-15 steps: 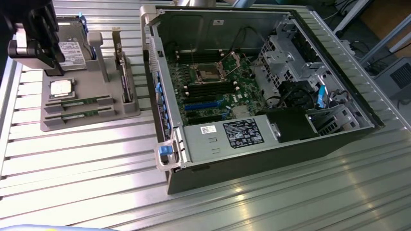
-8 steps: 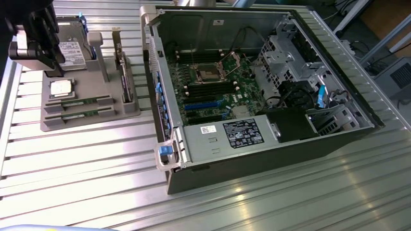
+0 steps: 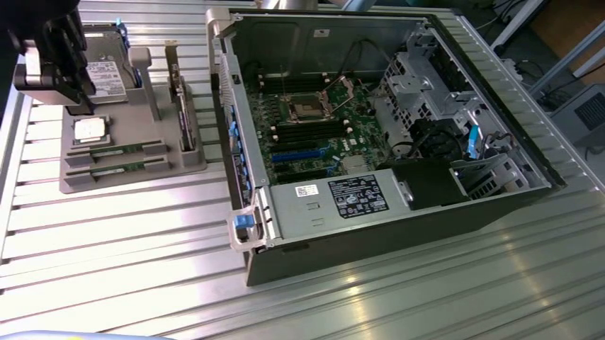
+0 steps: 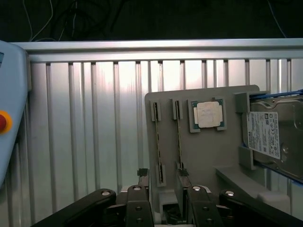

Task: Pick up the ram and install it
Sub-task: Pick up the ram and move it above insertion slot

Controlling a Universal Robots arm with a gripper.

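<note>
At the exterior view's left, the gripper hangs over a gray holder on the ribbed surface. Its jaws are spread wide and hold nothing. Two ram sticks sit in the holder's slots, neither lifted. In the wrist view the fingertips stand above the near ends of the sticks. At the right, the open computer case shows its motherboard. By my reading, the pick-up is not yet made, and carrying and installing are both left.

The ram, a thin green stick, stands on edge beside its twin stick in the grey holder, left-centre of the exterior view.
</note>
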